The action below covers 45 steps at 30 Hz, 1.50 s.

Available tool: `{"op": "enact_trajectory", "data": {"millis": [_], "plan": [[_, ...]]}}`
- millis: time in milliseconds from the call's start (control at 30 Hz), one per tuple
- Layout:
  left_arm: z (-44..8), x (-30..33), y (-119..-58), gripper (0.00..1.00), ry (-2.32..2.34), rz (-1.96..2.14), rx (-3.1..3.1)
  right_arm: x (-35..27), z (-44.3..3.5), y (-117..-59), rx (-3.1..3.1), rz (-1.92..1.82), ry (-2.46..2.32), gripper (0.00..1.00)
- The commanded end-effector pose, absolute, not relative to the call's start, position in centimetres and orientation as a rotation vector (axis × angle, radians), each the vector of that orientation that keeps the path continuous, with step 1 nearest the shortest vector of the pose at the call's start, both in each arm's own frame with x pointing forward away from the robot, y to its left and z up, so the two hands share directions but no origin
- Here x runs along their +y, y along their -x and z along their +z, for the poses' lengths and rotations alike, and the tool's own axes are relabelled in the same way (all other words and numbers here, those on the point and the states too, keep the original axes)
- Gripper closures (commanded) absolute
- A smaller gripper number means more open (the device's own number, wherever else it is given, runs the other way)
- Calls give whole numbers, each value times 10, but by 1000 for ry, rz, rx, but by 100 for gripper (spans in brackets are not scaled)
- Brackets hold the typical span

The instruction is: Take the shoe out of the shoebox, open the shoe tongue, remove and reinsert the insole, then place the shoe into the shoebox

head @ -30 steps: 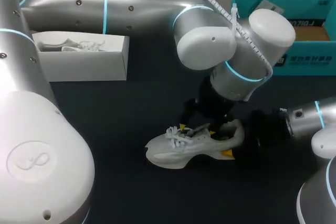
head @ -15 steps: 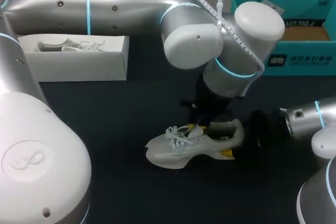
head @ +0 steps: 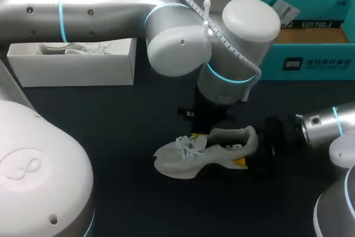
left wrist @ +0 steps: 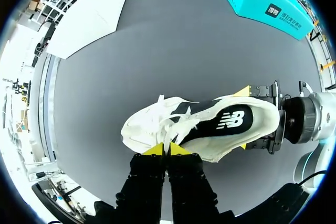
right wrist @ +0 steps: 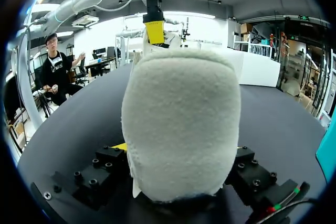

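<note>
A white shoe [head: 205, 151] stands on its sole on the dark table, and its black insole [left wrist: 223, 124] shows through the opening. My left gripper [left wrist: 168, 149] reaches down from above. Its yellow tips are pressed together on a thin white piece of the tongue at the laces [left wrist: 167, 139]. In the head view most of that grip is in sight. My right gripper [left wrist: 243, 119] comes in from the right, with one yellow tip on each side of the heel [right wrist: 181, 129], holding it. The left fingertip [right wrist: 154, 31] shows beyond the heel.
A white shoebox [head: 83, 70] holding another white shoe stands at the back left. A teal box [head: 327, 62] stands at the back right, close behind my left arm's elbow. Bare dark table lies in front of the shoe.
My left gripper has gone from open to shut at the shoe's lacing, and the left arm has shifted to the left. The shoe and the right gripper have stayed put.
</note>
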<state>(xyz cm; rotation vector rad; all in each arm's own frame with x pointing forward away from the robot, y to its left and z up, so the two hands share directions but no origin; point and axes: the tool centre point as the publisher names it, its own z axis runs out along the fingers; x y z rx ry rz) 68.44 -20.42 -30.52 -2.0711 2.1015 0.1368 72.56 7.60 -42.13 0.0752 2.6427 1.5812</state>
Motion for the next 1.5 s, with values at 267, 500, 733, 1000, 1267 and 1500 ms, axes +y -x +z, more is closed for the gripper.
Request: {"op": "enact_trajectory", "data": {"millis": [267, 500, 733, 1000, 1267, 1500], "plan": [[-305, -173, -674, 100, 2235, 66, 1858, 77, -422, -725, 2643, 1576, -77, 100], [-322, -159, -670, 100, 2286, 116, 1799, 77, -422, -725, 2643, 1576, -77, 100], [-344, -146, -665, 100, 2357, 145, 1753, 77, -422, -725, 2643, 1576, -77, 100], [-361, -135, -663, 100, 2410, 170, 1714, 77, -422, -725, 2643, 1576, -77, 100], [-372, -134, -660, 75, 2437, 218, 1733, 77, -422, -725, 2643, 1576, -77, 100], [-383, -135, -659, 12, 2460, 258, 1730, 77, -422, -725, 2643, 1576, -77, 100]]}}
